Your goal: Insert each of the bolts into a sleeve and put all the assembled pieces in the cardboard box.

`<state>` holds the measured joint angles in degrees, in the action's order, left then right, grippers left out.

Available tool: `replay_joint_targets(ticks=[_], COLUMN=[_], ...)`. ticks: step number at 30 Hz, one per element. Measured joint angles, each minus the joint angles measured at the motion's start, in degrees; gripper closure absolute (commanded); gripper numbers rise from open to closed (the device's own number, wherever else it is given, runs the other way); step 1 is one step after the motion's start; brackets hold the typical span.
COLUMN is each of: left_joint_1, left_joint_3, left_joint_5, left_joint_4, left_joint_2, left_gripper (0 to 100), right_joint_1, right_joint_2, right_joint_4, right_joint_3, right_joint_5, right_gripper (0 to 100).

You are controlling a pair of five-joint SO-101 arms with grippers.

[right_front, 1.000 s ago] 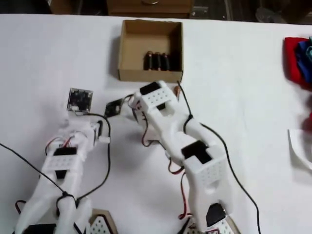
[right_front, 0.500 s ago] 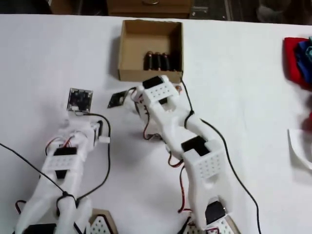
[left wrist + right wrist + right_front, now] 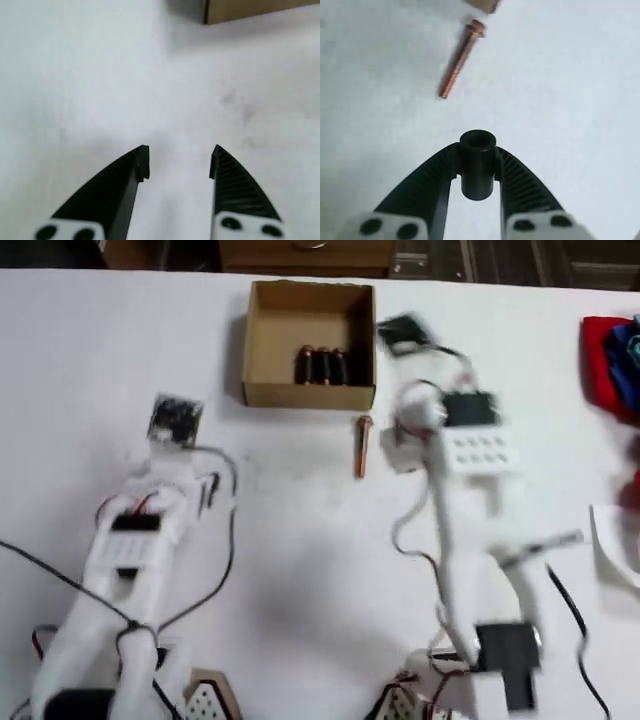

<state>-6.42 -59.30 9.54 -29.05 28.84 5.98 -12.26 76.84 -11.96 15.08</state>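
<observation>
The right gripper is closed on a short black cylindrical sleeve, pinched between both fingertips with its open bore facing the wrist camera. Just ahead of it on the white worktop, apart from the sleeve, lies a copper-coloured threaded bolt, its head toward a corner of the brown cardboard box. From above, the bolt lies just off the box's 5 o'clock corner, head toward 12 o'clock and thread toward 6 o'clock, not touching the box. The white right arm stands at 3 o'clock of the bolt. Inside the box, a row of dark cylindrical pieces with copper ends lies side by side against the 6 o'clock wall. The left gripper is open and holds nothing, over bare worktop, with a box corner farther ahead. The white left arm sits at 8 o'clock of the box. A red cloth lies at the worktop's 3 o'clock edge.
</observation>
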Motion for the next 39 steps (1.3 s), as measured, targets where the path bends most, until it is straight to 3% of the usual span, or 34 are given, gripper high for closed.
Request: replay_joint_targets(ticks=[6,10,14,16,21,26,39], left_joint_1=[13.01,21.27,24.97,25.67,25.85,26.55,29.01], left_joint_3=[33.49,61.36,87.47,98.64,121.93,137.76,147.52], left_joint_5=[-6.42,-16.09,-27.87,-30.15,-31.65,-31.65,-31.65], left_joint_4=[-25.58,-43.16,-54.51,-57.76,-62.68,-64.09,-60.92], left_joint_2=[-23.21,-42.37,-58.64,-65.93,-81.58,-92.48,-101.80], left_gripper=[78,78,78,78,78,78,78], right_joint_1=[-7.30,-10.99,-13.71,-15.21,-17.76,-17.76,-17.76], right_joint_2=[-6.95,-7.03,-7.03,-7.03,-7.03,-7.03,-7.30], right_joint_4=[-10.37,-15.47,-19.60,-21.80,-24.09,-24.09,-24.09], right_joint_3=[-15.03,-20.31,-23.56,-25.05,-26.29,-26.29,-27.25], right_joint_5=[-9.49,-11.43,-11.52,-11.52,-12.66,-16.79,-17.49], right_gripper=[97.8,97.8,97.8,97.8,97.8,97.8,97.8])
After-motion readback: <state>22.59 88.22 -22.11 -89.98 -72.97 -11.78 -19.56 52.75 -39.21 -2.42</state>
